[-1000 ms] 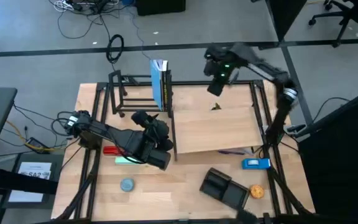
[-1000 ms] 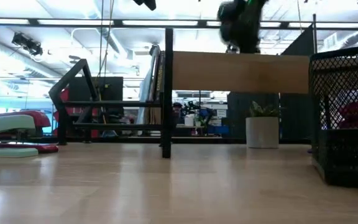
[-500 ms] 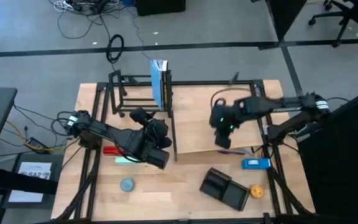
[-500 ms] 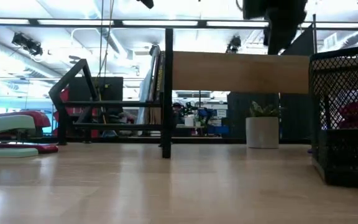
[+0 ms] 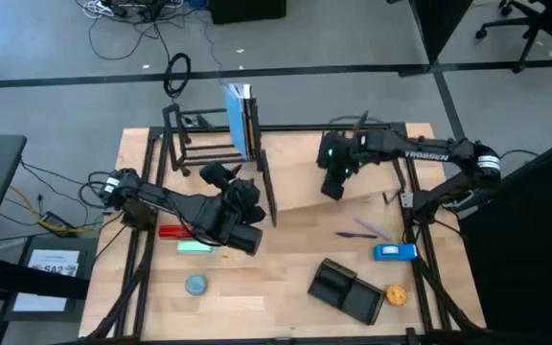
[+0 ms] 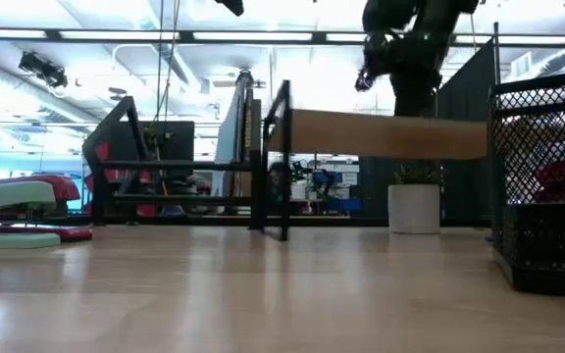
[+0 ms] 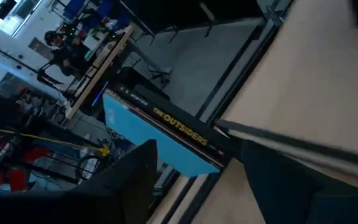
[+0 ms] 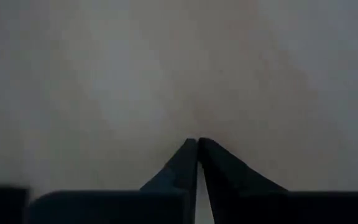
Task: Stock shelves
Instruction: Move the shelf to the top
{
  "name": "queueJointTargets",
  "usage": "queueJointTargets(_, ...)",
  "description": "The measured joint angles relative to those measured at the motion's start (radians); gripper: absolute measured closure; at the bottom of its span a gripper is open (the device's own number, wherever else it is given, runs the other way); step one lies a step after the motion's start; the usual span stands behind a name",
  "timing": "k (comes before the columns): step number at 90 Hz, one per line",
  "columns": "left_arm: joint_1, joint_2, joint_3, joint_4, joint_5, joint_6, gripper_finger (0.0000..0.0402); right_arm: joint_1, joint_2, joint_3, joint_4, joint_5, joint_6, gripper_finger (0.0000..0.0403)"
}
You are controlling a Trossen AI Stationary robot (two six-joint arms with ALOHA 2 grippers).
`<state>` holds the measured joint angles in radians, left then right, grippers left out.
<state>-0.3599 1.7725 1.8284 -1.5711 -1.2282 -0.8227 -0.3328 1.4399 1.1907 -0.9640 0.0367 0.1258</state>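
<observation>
We see the right tool (image 5: pixel 334 182) pressed down on the top board of the wood-board shelf (image 5: pixel 305 172), toward the board's front edge; its fingers (image 8: pixel 194 165) are closed to a thin slit, tips against the pale wood and holding nothing. The shelf sits tilted: in the low view its board (image 6: pixel 381 134) slopes and its black upright (image 6: pixel 284 162) leans. Just beside it, toward the left arm's side and farther back, stands the black metal-tube rack (image 5: pixel 195 144), with a blue book (image 5: pixel 239 120) upright at the end next to the shelf. The left tool (image 5: pixel 218 174) hangs in front of the rack, close to the leaning upright, its fingers (image 7: pixel 129 186) spread wide and empty; past them its wrist view shows the book's spine (image 7: pixel 173 130). On the surface (image 5: pixel 276 307) nearer the front lie a red and green stapler (image 5: pixel 185 240), a round blue tin (image 5: pixel 195 285), a black mesh organizer (image 5: pixel 348 290), an orange ball (image 5: pixel 396 295), a blue object (image 5: pixel 393 252) and a pen (image 5: pixel 360 230)
</observation>
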Motion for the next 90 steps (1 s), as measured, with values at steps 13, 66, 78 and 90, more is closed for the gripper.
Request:
queueJointTargets(13,0.000,0.000,0.000,0.000,-0.002,0.000,0.0188,-0.107,0.001,-0.001,0.003,0.007,-0.009,0.0403)
queueJointTargets(66,0.000,0.000,-0.020,-0.001,-0.011,-0.001,0.0188,-0.079,0.014,-0.062,0.192,0.191,0.281,0.0403)
queueJointTargets(78,0.000,0.002,-0.060,0.001,-0.012,-0.007,0.0188,-0.152,0.014,-0.071,0.219,0.249,0.340,0.0403)
queueJointTargets(90,0.000,0.002,-0.092,0.004,-0.008,-0.044,0.0188,-0.222,0.014,-0.072,0.238,0.354,0.373,0.0403)
